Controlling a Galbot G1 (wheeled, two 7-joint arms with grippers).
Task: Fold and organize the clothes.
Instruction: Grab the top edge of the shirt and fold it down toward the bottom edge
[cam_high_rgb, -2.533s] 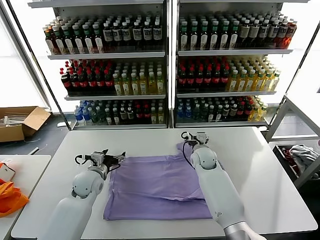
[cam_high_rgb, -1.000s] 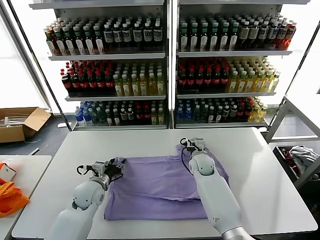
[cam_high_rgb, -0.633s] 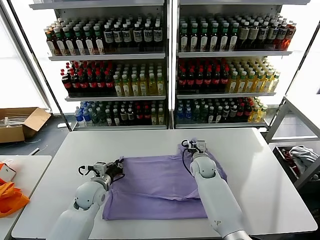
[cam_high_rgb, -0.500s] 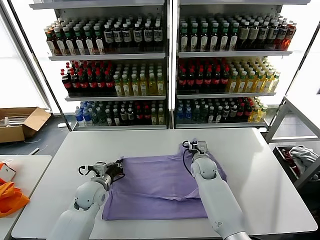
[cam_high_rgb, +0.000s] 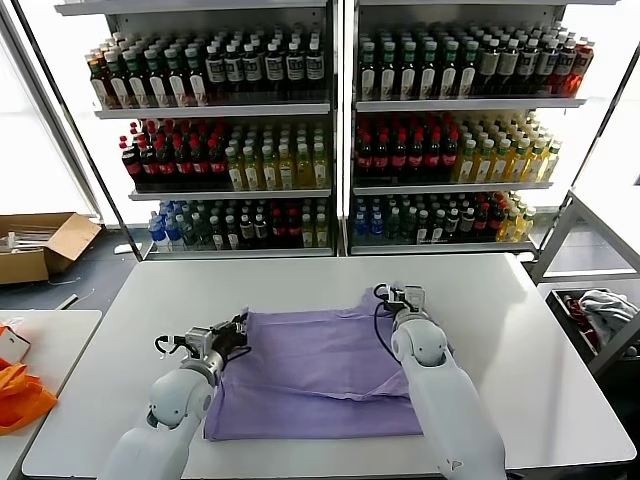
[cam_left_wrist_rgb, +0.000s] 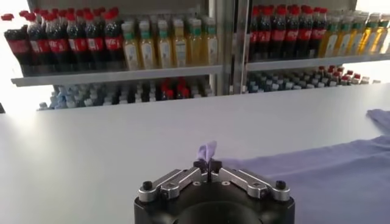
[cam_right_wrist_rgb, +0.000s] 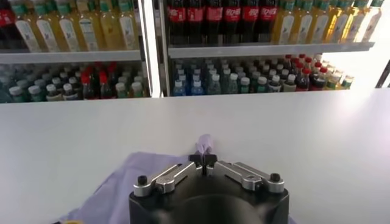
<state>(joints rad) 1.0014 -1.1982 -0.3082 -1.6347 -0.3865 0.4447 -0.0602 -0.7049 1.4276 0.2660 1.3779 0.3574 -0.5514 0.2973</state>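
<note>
T-shirt (cam_high_rgb: 320, 375) corners sit pinched in left claw (cam_left_wrist_rgb: 207, 164) and right claw (cam_right_wrist_rgb: 206, 159).

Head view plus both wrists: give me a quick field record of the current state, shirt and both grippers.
garment: lavender T-shirt, lying on the white table
left gripper: shut on the shirt's far left corner, a tuft of fabric pinched
right gripper: shut on the shirt's far right corner, a tuft pinched
print: not visible
background: shelves of bottled drinks

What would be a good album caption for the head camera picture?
Both hands, left hand and right hand, pinch the far corners of a lavender T-shirt on a white table.
</note>
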